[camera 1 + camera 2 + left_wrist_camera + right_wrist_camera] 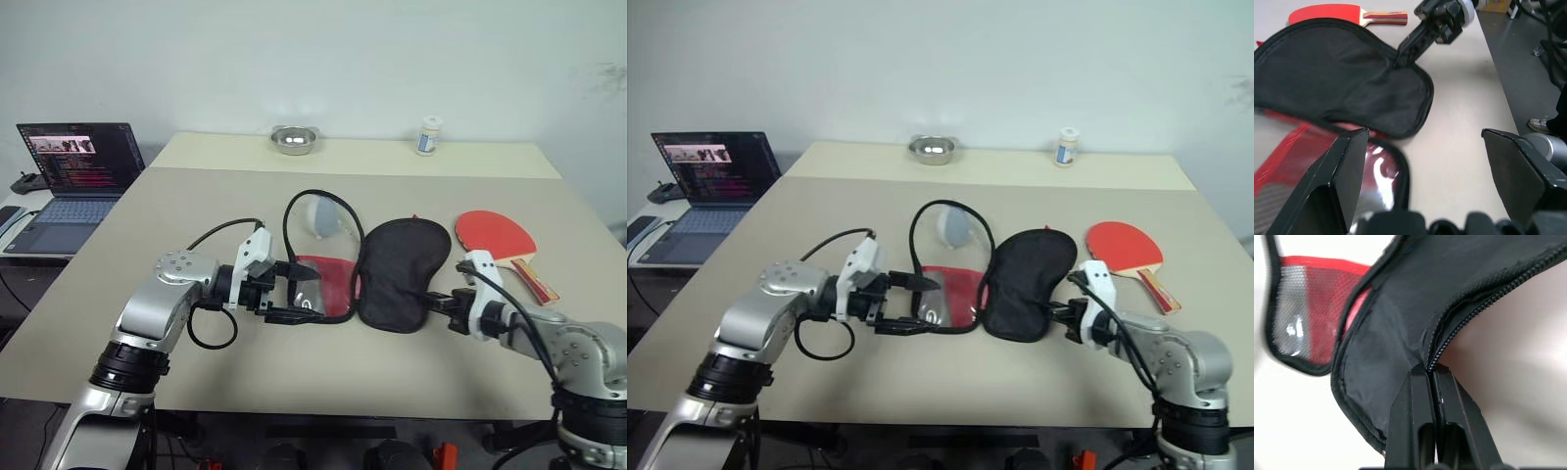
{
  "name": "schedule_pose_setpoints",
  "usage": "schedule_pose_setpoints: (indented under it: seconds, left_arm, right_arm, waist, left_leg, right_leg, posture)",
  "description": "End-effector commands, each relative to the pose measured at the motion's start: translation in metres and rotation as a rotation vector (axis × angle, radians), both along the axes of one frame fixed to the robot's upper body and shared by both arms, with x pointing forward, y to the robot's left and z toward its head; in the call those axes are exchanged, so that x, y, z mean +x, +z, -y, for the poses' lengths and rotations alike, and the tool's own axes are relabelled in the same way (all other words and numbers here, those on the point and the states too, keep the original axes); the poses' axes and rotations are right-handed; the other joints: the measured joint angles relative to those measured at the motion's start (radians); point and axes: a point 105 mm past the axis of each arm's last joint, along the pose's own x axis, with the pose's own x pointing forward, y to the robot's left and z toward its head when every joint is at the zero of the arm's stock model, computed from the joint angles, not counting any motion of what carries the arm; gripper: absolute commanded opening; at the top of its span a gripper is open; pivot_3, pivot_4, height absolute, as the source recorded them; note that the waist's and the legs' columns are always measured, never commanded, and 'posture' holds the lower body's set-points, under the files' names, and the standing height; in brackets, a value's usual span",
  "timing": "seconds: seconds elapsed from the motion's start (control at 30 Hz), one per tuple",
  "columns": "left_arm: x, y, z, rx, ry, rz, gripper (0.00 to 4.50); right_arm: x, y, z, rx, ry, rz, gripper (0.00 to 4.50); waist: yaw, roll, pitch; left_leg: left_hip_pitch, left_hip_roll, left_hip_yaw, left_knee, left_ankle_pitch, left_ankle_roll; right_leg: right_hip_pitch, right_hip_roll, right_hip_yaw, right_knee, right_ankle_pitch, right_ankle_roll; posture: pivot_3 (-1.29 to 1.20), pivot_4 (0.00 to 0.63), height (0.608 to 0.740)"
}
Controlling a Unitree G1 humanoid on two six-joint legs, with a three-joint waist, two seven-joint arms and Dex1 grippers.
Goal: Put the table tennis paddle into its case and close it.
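The case lies unzipped and spread flat in the middle of the table, its black half (pixel 402 269) on the right and its red half (pixel 328 282) with a clear panel on the left. My right gripper (pixel 1430 372) is shut on the zip edge of the black half at its near right side. The left gripper (pixel 299 291) stands open at the near left edge of the red half, its fingers (pixel 1337 186) set wide apart with the case's rim beside one of them. The table tennis paddle (pixel 495 235) lies red face up on the table, right of the case, with its handle pointing toward my right arm.
A steel bowl (pixel 294 139) and a small white bottle (pixel 428 135) stand at the far edge of the beige table (pixel 245 377). An open laptop (pixel 78 171) sits on a lower surface to the left.
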Motion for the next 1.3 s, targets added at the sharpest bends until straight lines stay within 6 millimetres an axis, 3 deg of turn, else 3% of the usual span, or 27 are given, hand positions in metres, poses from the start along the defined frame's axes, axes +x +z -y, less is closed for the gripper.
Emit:
schedule_pose_setpoints:
  seconds: [0.03,0.3,0.53,0.73,0.77,1.03,1.3]
  left_arm:
    - [-0.004,0.008,0.008,-0.016,-0.038,0.040,4.03]
    - [-0.004,0.008,0.008,-0.018,-0.044,0.044,4.03]
    - [-0.004,0.007,0.010,-0.022,-0.046,0.047,4.03]
    - [-0.002,0.009,0.017,-0.046,-0.050,0.055,4.03]
    - [-0.001,0.010,0.019,-0.053,-0.048,0.058,4.03]
    - [0.010,0.019,0.035,-0.088,-0.045,0.094,4.03]
    - [0.018,0.024,0.045,-0.103,-0.053,0.122,4.03]
  right_arm:
    - [0.015,0.020,0.014,-0.024,-0.006,0.061,0.02]
    - [0.026,0.019,0.017,-0.048,0.002,0.051,0.02]
    - [0.029,0.021,0.030,-0.091,-0.032,0.077,2.31]
    - [0.021,0.054,0.062,-0.224,-0.023,0.202,4.32]
    - [0.020,0.058,0.070,-0.263,-0.033,0.226,4.47]
    - [0.037,0.043,0.144,-0.422,-0.253,0.234,4.47]
    - [0.066,0.012,0.191,-0.382,-0.447,0.147,4.47]
  waist:
    - [-0.002,0.000,0.000]
    - [-0.001,0.000,0.001]
    - [0.000,0.000,0.001]
    - [0.002,0.001,0.003]
    - [0.002,0.001,0.003]
    - [0.002,0.000,0.004]
    - [-0.009,0.001,0.006]
  left_leg:
    - [0.000,0.000,0.000,0.000,0.000,0.000]
    - [0.000,0.000,0.000,-0.001,0.000,0.000]
    - [-0.001,0.000,0.000,-0.001,0.000,0.000]
    - [-0.001,0.000,0.000,-0.001,0.000,0.000]
    - [-0.001,0.000,0.000,-0.001,0.000,0.000]
    - [-0.001,0.000,0.000,0.000,0.000,0.000]
    - [0.001,0.000,0.002,-0.001,0.000,0.000]
  right_leg:
    - [0.000,0.000,0.000,0.000,0.000,0.000]
    - [0.000,0.001,0.000,-0.001,-0.001,-0.001]
    - [0.000,0.000,0.000,-0.001,-0.001,-0.001]
    - [0.000,0.000,0.000,-0.001,-0.001,-0.001]
    - [0.000,0.000,0.000,-0.002,-0.001,-0.001]
    - [0.000,0.000,0.000,-0.002,-0.001,-0.001]
    - [0.000,0.001,0.002,-0.001,-0.001,-0.001]
  posture:
    - [0.00,0.150,0.740]
    - [0.00,0.150,0.740]
    - [0.00,0.150,0.740]
    - [0.00,0.150,0.740]
    - [0.00,0.150,0.740]
    - [0.00,0.150,0.740]
    - [0.00,0.150,0.740]
